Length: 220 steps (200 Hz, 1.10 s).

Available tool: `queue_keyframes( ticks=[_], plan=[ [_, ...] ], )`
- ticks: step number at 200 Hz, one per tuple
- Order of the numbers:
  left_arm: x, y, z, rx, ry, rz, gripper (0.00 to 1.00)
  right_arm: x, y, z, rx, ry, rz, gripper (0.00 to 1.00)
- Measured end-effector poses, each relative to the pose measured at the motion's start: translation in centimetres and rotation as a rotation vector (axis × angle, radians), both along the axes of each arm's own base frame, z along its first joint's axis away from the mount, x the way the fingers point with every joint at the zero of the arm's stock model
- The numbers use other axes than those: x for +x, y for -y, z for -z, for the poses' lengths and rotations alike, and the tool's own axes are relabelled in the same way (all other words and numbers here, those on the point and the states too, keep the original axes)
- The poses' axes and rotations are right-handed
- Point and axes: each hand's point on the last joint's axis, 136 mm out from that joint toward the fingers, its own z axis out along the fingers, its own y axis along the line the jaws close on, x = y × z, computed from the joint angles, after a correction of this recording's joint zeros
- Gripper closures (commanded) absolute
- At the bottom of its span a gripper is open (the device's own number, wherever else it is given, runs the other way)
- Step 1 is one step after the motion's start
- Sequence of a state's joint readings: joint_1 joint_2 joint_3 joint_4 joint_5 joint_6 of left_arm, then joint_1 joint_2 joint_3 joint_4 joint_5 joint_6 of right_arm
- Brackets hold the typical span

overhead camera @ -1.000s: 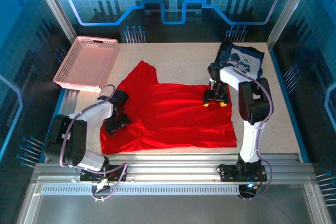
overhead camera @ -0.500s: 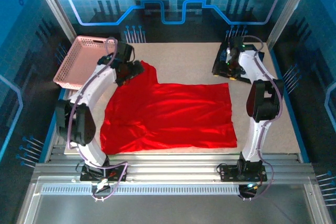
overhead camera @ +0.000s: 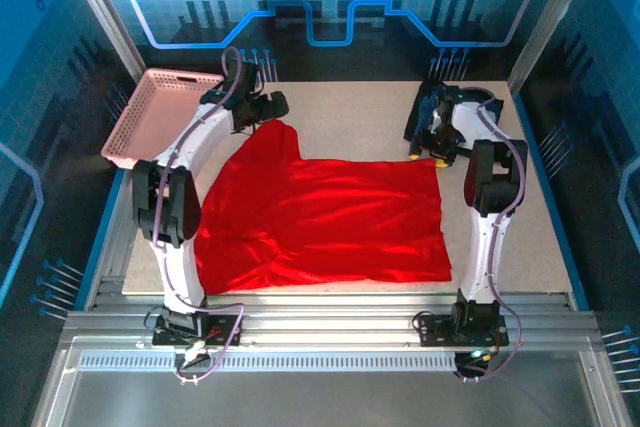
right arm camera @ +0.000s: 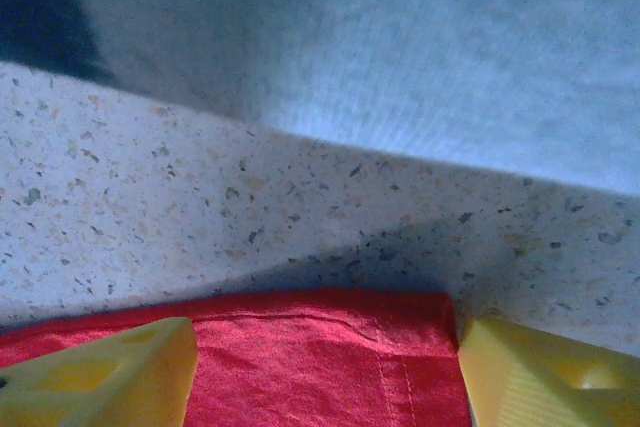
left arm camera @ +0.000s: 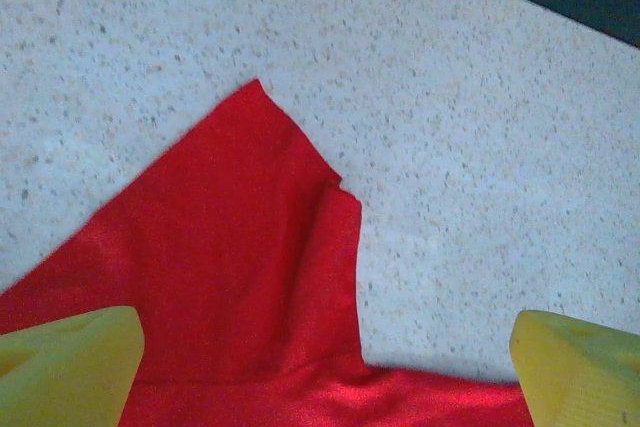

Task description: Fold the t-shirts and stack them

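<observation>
Now, start with the speckled beige table top (overhead camera: 345, 112), which carries everything. Across its middle lies the bright red cloth t-shirt (overhead camera: 320, 217), spread out nearly flat, with its hem towards the right and one sleeve reaching up towards the far left. You can see soft wrinkles along its near left part.

At the far left corner of the table sits the pink plastic lattice basket (overhead camera: 150, 122), apart from the red cloth. In the far right corner the dark navy t-shirt (overhead camera: 420, 117) lies bunched, largely covered by the right arm. In the right wrist view a pale blue-grey stretch of cloth (right arm camera: 450, 47) lies just beyond the red shirt's far right corner (right arm camera: 330, 367), with a strip of bare table between them.

Your left gripper (overhead camera: 272, 107) is stretched out over the tip of that far left sleeve. In the left wrist view its yellow fingers (left arm camera: 70, 367) stand wide apart with nothing between them, and the sleeve (left arm camera: 250, 267) lies flat below with a small fold at its edge.

Your right gripper (overhead camera: 428, 155) hangs low over the red shirt's far right corner, its yellow fingers (right arm camera: 100, 377) likewise spread wide and holding nothing.
</observation>
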<state>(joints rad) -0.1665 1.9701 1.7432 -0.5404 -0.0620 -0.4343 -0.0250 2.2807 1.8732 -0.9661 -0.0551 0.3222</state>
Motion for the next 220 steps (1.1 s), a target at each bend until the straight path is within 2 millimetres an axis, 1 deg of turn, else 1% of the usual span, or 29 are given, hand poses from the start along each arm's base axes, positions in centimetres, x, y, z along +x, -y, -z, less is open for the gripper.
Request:
queue_keyframes(
  ticks=[7, 19, 23, 35, 41, 51, 59, 80, 94, 114, 122, 130, 141, 158, 177, 196, 220],
  plan=[
    [0.3, -0.4, -0.1, 0.002, 0.007, -0.004, 0.04, 0.0, 0.0, 0.1, 0.002, 0.000, 0.003, 0.37],
    [0.6, -1.3, -0.1, 0.008, 0.017, -0.013, 0.04, 0.1, 0.0, 0.2, 0.004, -0.002, 0.013, 0.47],
    [0.7, -1.6, -0.2, 0.010, 0.022, -0.017, 0.04, 0.1, 0.0, 0.3, 0.004, -0.001, 0.007, 0.52],
    [1.2, -2.5, -0.3, 0.014, 0.031, -0.028, 0.04, 0.1, -0.1, 0.6, 0.007, -0.006, 0.017, 0.73],
    [1.5, -2.8, -0.3, 0.015, 0.034, -0.034, 0.05, 0.1, -0.1, 0.6, 0.008, -0.009, 0.025, 0.81],
    [2.2, -3.4, -0.3, 0.022, 0.041, -0.038, 0.05, 0.1, -0.1, 0.7, 0.009, -0.011, 0.031, 0.93],
    [2.9, -3.8, -0.3, 0.027, 0.047, -0.039, 0.05, 0.1, 0.0, 0.7, 0.009, -0.013, 0.044, 1.00],
    [5.6, -4.3, 0.1, 0.056, 0.058, -0.035, 0.07, 0.1, 0.3, 0.8, -0.008, -0.015, 0.054, 1.00],
    [7.4, -4.3, 0.9, 0.078, 0.059, -0.023, 0.09, 0.0, 0.7, 0.8, -0.032, -0.017, 0.067, 1.00],
    [9.3, -4.3, 3.1, 0.103, 0.038, -0.007, 0.14, -0.5, 1.3, 0.1, -0.060, -0.014, 0.078, 1.00],
    [9.9, -4.2, 4.2, 0.108, 0.021, -0.001, 0.16, -0.6, 1.4, -0.4, -0.067, -0.011, 0.081, 1.00],
    [10.4, -4.2, 5.4, 0.112, 0.007, 0.005, 0.19, -0.6, 1.5, -0.8, -0.070, -0.005, 0.082, 1.00],
    [10.8, -4.0, 7.0, 0.114, -0.014, 0.022, 0.22, -0.7, 1.5, -1.2, -0.070, 0.000, 0.082, 1.00],
    [11.0, -3.5, 9.5, 0.102, -0.056, 0.049, 0.23, -0.9, 1.5, -1.3, -0.070, -0.007, 0.082, 1.00],
    [11.0, -3.3, 11.4, 0.099, -0.087, 0.070, 0.25, -1.2, 1.5, -1.4, -0.070, -0.023, 0.081, 1.00],
    [10.9, -3.1, 12.5, 0.095, -0.108, 0.080, 0.25, -1.2, 1.4, -1.8, -0.070, -0.022, 0.079, 1.00],
    [11.1, -3.1, 12.5, 0.093, -0.109, 0.081, 0.31, -0.8, 1.4, -2.4, -0.069, -0.011, 0.078, 1.00]
  ],
)
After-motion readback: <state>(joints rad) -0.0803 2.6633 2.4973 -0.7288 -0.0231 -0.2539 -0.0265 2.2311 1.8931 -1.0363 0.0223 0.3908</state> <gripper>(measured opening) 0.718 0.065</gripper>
